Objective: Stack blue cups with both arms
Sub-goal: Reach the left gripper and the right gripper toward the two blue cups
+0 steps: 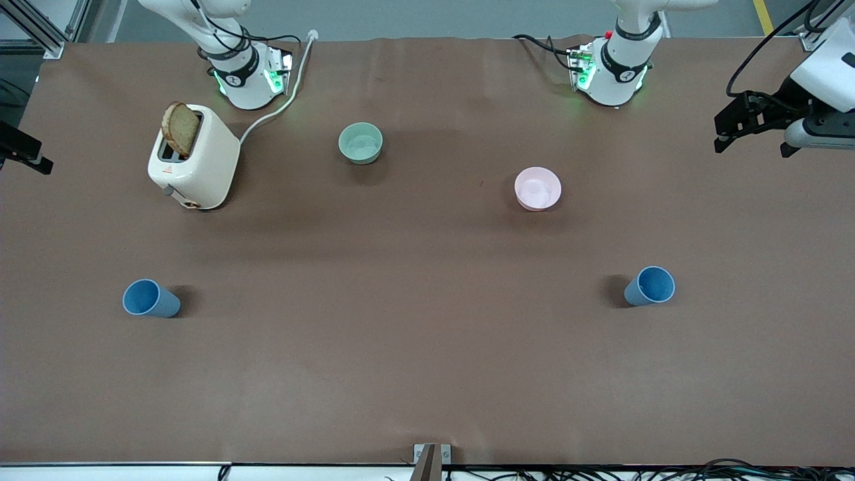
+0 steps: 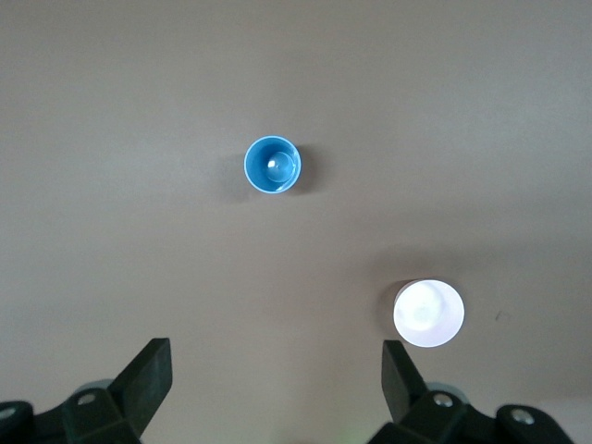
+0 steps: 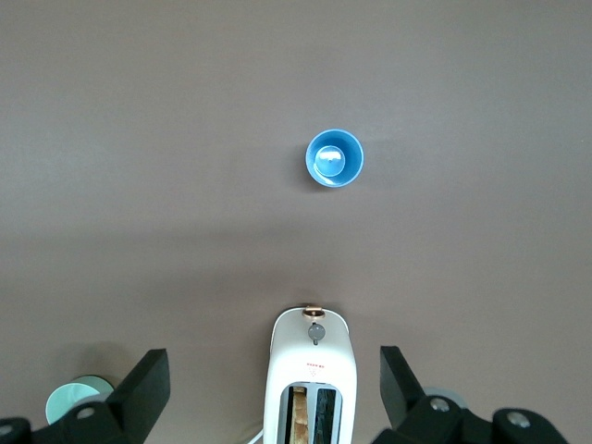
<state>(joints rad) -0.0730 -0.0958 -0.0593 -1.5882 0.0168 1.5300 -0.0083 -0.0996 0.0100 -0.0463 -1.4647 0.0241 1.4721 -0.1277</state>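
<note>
Two blue cups stand upright on the brown table, mouths up. One blue cup (image 1: 150,298) is toward the right arm's end and shows in the right wrist view (image 3: 334,158). The other blue cup (image 1: 650,286) is toward the left arm's end and shows in the left wrist view (image 2: 273,166). My left gripper (image 1: 725,137) hangs high over the table's edge at its own end, open and empty (image 2: 275,379). My right gripper (image 1: 27,153) is high at the other end, mostly cut off in the front view, open and empty (image 3: 275,384).
A white toaster (image 1: 194,159) with a slice of bread (image 1: 180,129) stands near the right arm's base (image 3: 312,379). A mint-green bowl (image 1: 361,143) and a pink bowl (image 1: 538,189) sit farther from the front camera than the cups. The pink bowl shows in the left wrist view (image 2: 428,313).
</note>
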